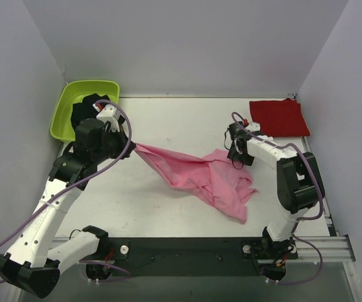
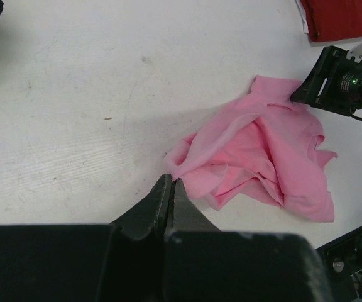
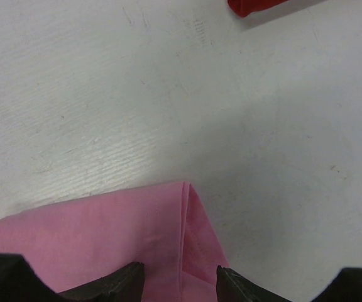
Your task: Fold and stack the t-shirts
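pink shirt [image 1: 206,179] lay crumpled mid-table in the top view, one corner drawn taut up to the left claw [image 1: 129,148], which was clamped on it. right claw [image 1: 234,156] sat low at the shirt's far right edge. red shirt [image 1: 278,117] lay folded flat, a neat rectangle, at the far right corner of the table [image 1: 168,119], well apart from the pink. lime tub [image 1: 61,113] stood far left, hard glossy plastic.

left wrist view: jaws together, a thin pinch of pink cloth caught at the tips. the cloth was soft, thin and matte, and ran off in a slack ridge to a heap of loose folds. table white, faintly grained, scuffed.

right wrist view: jaws apart, straddling a doubled edge of the pink shirt that lay flat on the table. no pinch made yet. a red shirt corner showed at the top edge.

judgement: the step looked like spreading the pink shirt before folding. the right claw should close on both layers of that edge, low to the table. both claws should then draw apart evenly, lifting just enough to drop the folds out. a one-layer grip or uneven pull would likely leave a twist.
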`<move>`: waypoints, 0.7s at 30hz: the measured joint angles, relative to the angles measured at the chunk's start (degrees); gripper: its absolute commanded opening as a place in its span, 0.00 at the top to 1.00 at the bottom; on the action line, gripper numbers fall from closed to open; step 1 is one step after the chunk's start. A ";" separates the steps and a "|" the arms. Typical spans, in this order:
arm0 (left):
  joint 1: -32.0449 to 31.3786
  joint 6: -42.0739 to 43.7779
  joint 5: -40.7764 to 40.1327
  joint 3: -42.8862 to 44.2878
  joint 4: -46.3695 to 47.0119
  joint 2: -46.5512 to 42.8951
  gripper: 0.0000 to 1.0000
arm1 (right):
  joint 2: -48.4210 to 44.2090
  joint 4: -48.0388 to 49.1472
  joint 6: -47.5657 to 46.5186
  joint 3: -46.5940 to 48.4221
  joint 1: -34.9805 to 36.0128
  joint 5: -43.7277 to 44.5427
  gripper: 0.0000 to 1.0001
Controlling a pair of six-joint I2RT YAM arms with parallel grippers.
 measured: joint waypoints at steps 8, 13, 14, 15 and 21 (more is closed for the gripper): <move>1.22 0.48 0.94 -0.22 0.02 0.22 1.00 | 3.48 1.92 1.18 1.51 0.00 -1.70 0.77; 2.23 0.66 1.60 -0.72 -0.04 0.26 1.00 | 5.25 2.82 1.46 3.02 0.00 -2.01 1.00; 2.45 0.68 1.70 -0.74 -0.02 0.31 1.00 | 5.53 2.82 1.49 3.19 0.00 -2.05 1.00; 2.67 0.72 1.88 -0.76 -0.02 0.33 1.00 | 5.79 2.95 1.55 3.28 0.00 -2.16 1.00; 3.50 1.33 2.75 -0.83 -0.02 0.39 1.00 | 5.88 2.95 1.70 3.43 0.00 -2.08 1.00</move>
